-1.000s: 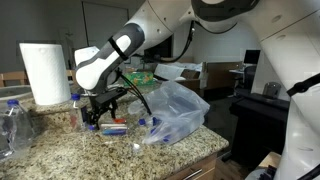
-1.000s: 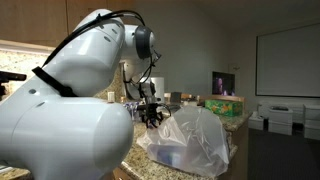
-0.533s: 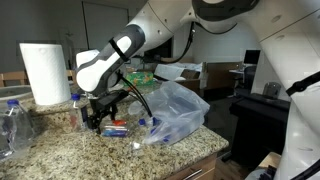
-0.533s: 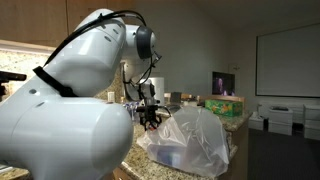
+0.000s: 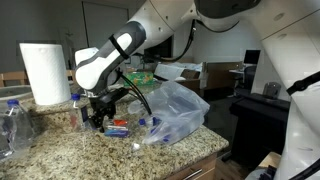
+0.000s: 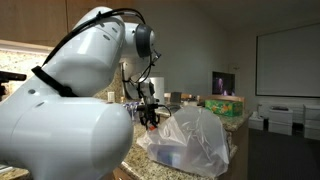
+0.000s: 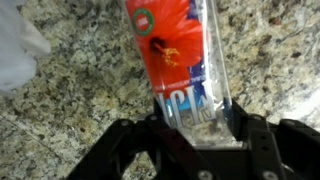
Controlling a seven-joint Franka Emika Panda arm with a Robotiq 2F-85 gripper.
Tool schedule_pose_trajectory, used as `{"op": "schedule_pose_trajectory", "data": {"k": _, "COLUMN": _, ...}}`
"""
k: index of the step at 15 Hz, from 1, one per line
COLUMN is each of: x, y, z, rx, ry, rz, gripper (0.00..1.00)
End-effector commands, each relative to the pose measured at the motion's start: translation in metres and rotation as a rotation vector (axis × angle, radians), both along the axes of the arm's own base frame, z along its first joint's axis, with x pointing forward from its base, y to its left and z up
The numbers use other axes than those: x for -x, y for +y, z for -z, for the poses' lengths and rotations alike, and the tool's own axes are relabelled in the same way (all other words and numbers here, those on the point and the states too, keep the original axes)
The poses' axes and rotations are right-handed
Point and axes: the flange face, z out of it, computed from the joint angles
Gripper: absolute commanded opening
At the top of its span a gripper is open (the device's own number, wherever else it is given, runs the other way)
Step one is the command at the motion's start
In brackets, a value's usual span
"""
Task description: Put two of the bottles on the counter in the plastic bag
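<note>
A clear bottle with a red label lies on its side on the granite counter. My gripper straddles its lower end, and both black fingers press against its sides. In an exterior view the gripper reaches down to this bottle, just left of the crumpled clear plastic bag. The bag and the gripper also show from behind the arm. Another bottle with a blue cap stands upright by the gripper. A further clear bottle stands at the far left.
A paper towel roll stands at the back left of the counter. The counter's front edge runs close below the bag. A green box sits behind the bag. The robot's white arm fills much of that view.
The fingers have drawn together onto the red-labelled bottle. The arm itself has barely moved, and the bottle still lies on the counter.
</note>
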Motion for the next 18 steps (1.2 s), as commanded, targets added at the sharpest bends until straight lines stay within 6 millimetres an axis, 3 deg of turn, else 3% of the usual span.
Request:
{"op": "schedule_pose_trajectory", "data": {"k": 1, "x": 0.012, "y": -0.025, "z": -0.017, "rx": 0.074, "ry": 0.029, "rz": -0.073, "gripper": 0.36}}
{"op": "schedule_pose_trajectory", "data": {"k": 9, "x": 0.023, "y": -0.064, "z": -0.055, "rx": 0.175, "ry": 0.116, "rz": -0.14, "gripper": 0.36}}
{"op": "schedule_pose_trajectory", "data": {"k": 13, "x": 0.036, "y": -0.084, "z": -0.063, "rx": 0.215, "ry": 0.156, "rz": -0.127, "gripper": 0.36}}
{"op": "schedule_pose_trajectory", "data": {"k": 18, "x": 0.046, "y": -0.094, "z": -0.065, "rx": 0.234, "ry": 0.155, "rz": -0.111, "gripper": 0.36}}
